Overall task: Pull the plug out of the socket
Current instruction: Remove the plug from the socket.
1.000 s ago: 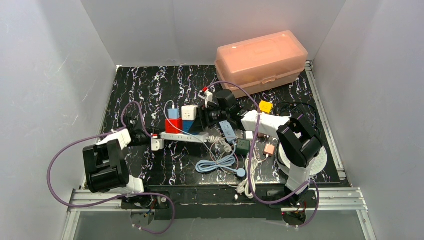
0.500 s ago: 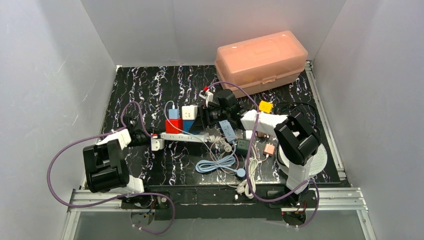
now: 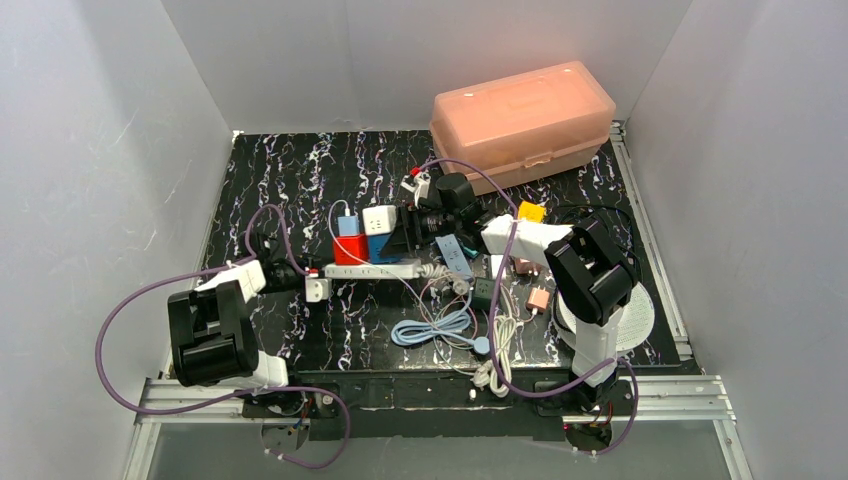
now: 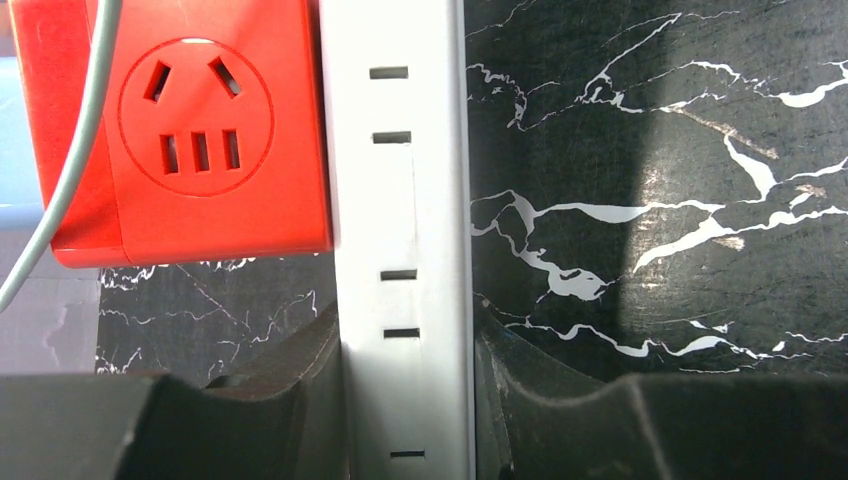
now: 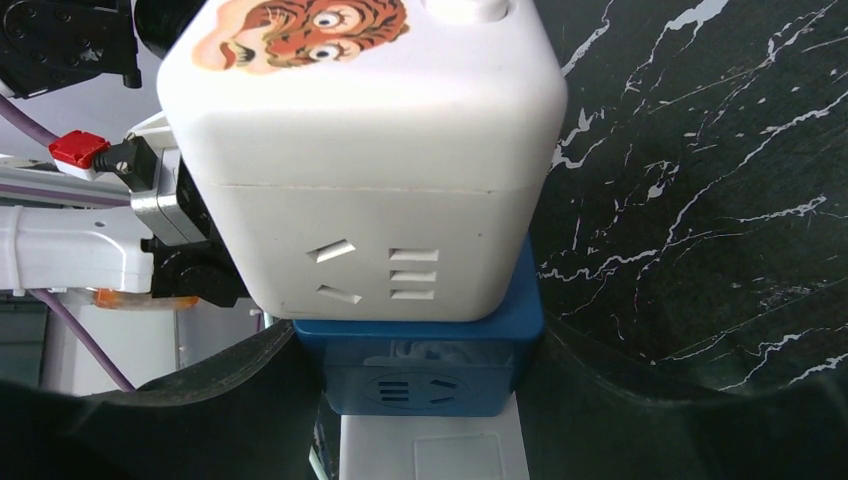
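A white power strip (image 3: 368,271) lies across the black marble mat. A red cube socket (image 3: 347,250) and a blue cube adapter (image 3: 379,247) are plugged into it, and a white cube adapter (image 3: 378,220) sits on the blue one. My left gripper (image 3: 300,273) is shut on the strip's left end; in the left wrist view the strip (image 4: 405,200) runs between the fingers of the left gripper (image 4: 405,400), beside the red cube (image 4: 190,130). My right gripper (image 3: 405,232) is shut on the blue cube (image 5: 425,370), with the white cube (image 5: 365,150) above it; its midpoint shows in the right wrist view (image 5: 425,385).
A pink lidded box (image 3: 522,120) stands at the back right. A yellow adapter (image 3: 531,213), several small adapters (image 3: 488,290) and coiled light cables (image 3: 435,328) lie near the right arm. A white round pad (image 3: 640,320) lies under the right arm's base.
The right gripper has shifted slightly back and right with the blue and white cube stack, which now leans a little. The left gripper and strip have stayed in place.
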You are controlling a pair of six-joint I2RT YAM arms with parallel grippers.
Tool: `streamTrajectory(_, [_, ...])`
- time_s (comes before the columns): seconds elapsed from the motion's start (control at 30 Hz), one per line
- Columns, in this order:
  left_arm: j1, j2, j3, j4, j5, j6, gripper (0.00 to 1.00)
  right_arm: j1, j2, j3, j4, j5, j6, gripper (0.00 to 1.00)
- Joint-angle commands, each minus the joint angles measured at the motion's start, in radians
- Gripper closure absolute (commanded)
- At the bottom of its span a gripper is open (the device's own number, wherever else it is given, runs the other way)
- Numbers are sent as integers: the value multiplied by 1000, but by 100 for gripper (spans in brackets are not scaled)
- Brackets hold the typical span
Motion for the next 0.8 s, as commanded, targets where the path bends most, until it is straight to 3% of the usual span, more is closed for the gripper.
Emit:
streamTrajectory(0.0, [-74,10,-45,-147,177,656,98,15,-42,36,171,127,-31,99])
streamTrajectory(0.03, [-72,10,-44,-138,186,654,84,26,-52,12,176,136,-37,99])
streamTrajectory(0.1, [-59,4,-35,-148,198,650,18,45,-70,-33,188,152,-37,99])
streamTrajectory(0.13, [-52,-2,-34,-159,197,650,5,57,-79,-51,189,164,-40,99])
streamTrajectory(0.4, [-5,-51,-23,-269,201,649,2,109,-110,-115,193,205,-59,99])
streamTrajectory(0.47, [-5,-43,-5,-290,183,650,14,119,-116,-130,196,210,-61,99])
streamTrajectory(0.6, [-4,-10,18,-282,127,647,56,124,-141,-180,238,216,-33,99])
streamTrajectory(0.67, [-3,17,20,-246,118,646,64,125,-148,-199,265,208,-10,99])
streamTrajectory(0.7, [-1,31,17,-214,119,646,62,126,-148,-199,267,204,-3,99])
streamTrajectory(0.73, [2,43,14,-173,127,643,48,129,-148,-199,265,204,2,99])
streamTrajectory(0.77, [7,48,3,-121,138,619,14,132,-148,-196,261,206,2,99])
